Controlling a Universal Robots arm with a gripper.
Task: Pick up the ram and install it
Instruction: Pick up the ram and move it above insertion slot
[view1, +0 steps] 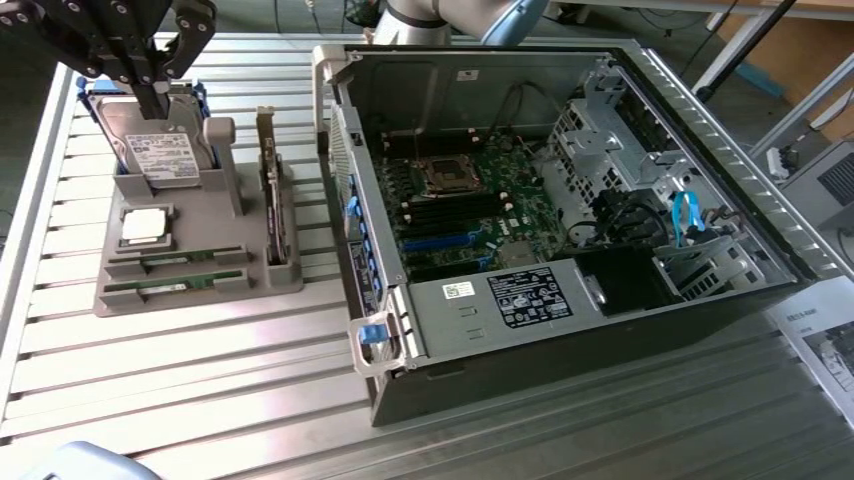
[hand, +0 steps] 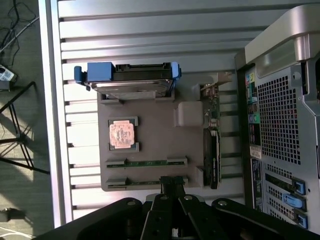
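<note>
Two thin green ram sticks lie in the front slots of a grey holder (view1: 200, 300): one ram stick (view1: 176, 262) sits behind the other (view1: 167, 289). In the wrist view they are the ram stick (hand: 146, 162) and a second one (hand: 140, 181) close to my fingertips. My black gripper (view1: 151, 100) hangs high over the front part of the holder, near the ram sticks. Its fingers are pressed together and hold nothing. The wrist view has the gripper (hand: 172, 180) over the holder's (hand: 160, 135) front edge.
The holder also carries a square processor chip (view1: 144, 226) and a dark expansion card (view1: 275, 205) standing on edge. An open computer case (view1: 534, 330) with its motherboard (view1: 467, 210) exposed stands at the exterior view's right. Everything rests on a slatted metal table (view1: 200, 390).
</note>
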